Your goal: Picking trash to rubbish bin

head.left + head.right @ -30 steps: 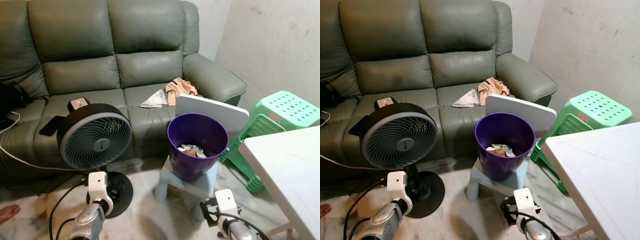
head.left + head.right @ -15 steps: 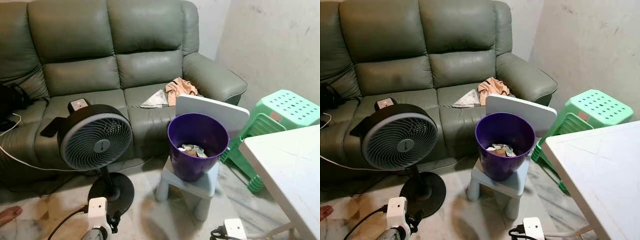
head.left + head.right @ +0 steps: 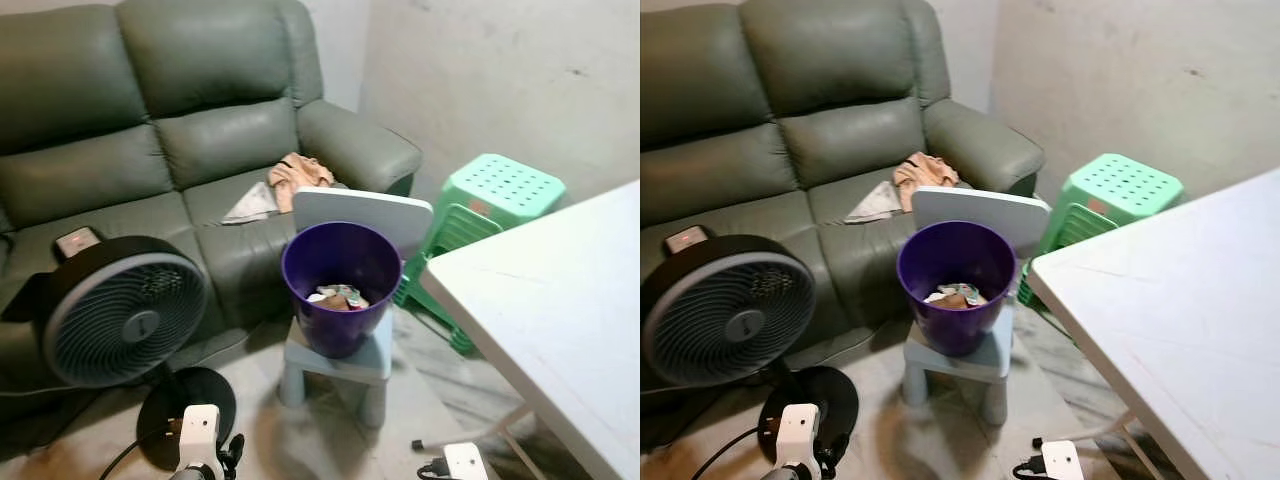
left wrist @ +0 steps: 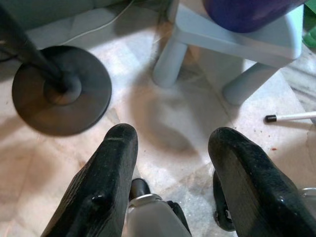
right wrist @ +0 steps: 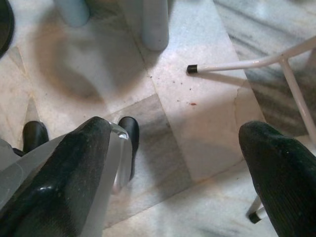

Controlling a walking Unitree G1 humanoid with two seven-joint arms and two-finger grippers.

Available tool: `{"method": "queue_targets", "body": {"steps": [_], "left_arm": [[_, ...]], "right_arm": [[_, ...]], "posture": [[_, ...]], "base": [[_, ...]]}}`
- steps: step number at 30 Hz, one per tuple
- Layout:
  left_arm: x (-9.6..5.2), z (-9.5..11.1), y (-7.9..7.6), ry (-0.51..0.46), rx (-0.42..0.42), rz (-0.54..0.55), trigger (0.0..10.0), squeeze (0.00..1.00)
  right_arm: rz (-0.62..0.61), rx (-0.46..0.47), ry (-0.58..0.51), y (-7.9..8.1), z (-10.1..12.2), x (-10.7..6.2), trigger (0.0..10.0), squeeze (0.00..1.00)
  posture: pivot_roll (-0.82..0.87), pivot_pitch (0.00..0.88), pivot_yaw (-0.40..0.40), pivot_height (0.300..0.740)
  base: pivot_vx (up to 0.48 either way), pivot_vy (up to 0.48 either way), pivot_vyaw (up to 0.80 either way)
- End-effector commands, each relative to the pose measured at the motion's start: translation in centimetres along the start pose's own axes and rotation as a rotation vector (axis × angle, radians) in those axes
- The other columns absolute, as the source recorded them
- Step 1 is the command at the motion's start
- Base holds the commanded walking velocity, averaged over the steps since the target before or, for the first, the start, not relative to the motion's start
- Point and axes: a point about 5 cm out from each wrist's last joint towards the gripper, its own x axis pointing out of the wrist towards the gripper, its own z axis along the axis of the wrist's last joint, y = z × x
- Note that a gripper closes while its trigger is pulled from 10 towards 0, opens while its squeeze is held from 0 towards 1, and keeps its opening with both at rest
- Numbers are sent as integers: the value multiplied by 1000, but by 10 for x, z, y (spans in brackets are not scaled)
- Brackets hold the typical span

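Note:
A purple rubbish bin (image 3: 340,290) stands upright on a small pale blue chair (image 3: 372,362) in front of the green sofa (image 3: 150,150). Crumpled trash (image 3: 335,297) lies in its bottom. On the sofa seat behind it lie a white paper (image 3: 250,204) and a peach cloth (image 3: 300,172). Both arms hang low by the floor. My left gripper (image 4: 173,136) is open over bare marble tiles, short of the chair (image 4: 237,47). My right gripper (image 5: 177,131) is open too, nothing between its fingers, above the floor near a white table leg (image 5: 247,63).
A black standing fan (image 3: 115,320) is at the left, its round base (image 4: 61,91) on the floor. The small chair's pale backrest stands behind the bin. Stacked green stools (image 3: 500,190) stand by the wall. A white table (image 3: 560,300) fills the right.
The camera has swung to the right, so sofa, fan and bin sit further left in the picture. Both arms have dropped lower. The bin stays on its chair.

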Motion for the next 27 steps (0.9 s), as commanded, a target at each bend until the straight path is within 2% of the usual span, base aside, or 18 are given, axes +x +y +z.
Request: {"method": "queue_targets", "body": {"steps": [1,4,8,11,27], "left_arm": [[1,3,1,-3,23,-6,10000,0],[1,2,0,7,34,-10,10000,0],[1,2,0,10,46,-11,10000,0],[0,0,-1,10,22,-10,10000,0],[0,-1,0,18,30,-3,10000,0]], "right_arm": [[-5,-1,2,1,1,1,10000,0],[-4,0,6,1,0,0,10000,0],[-7,1,12,1,-2,0,10000,0],[-12,3,17,-1,-5,-1,10000,0],[-11,-1,21,0,-6,-1,10000,0]], "posture": [[30,0,22,715],[30,0,22,715],[27,0,24,715],[24,0,26,715],[22,0,23,715]], "base": [[0,0,-769],[0,0,-769],[0,-367,-769],[0,0,-769],[0,0,-763]]}}
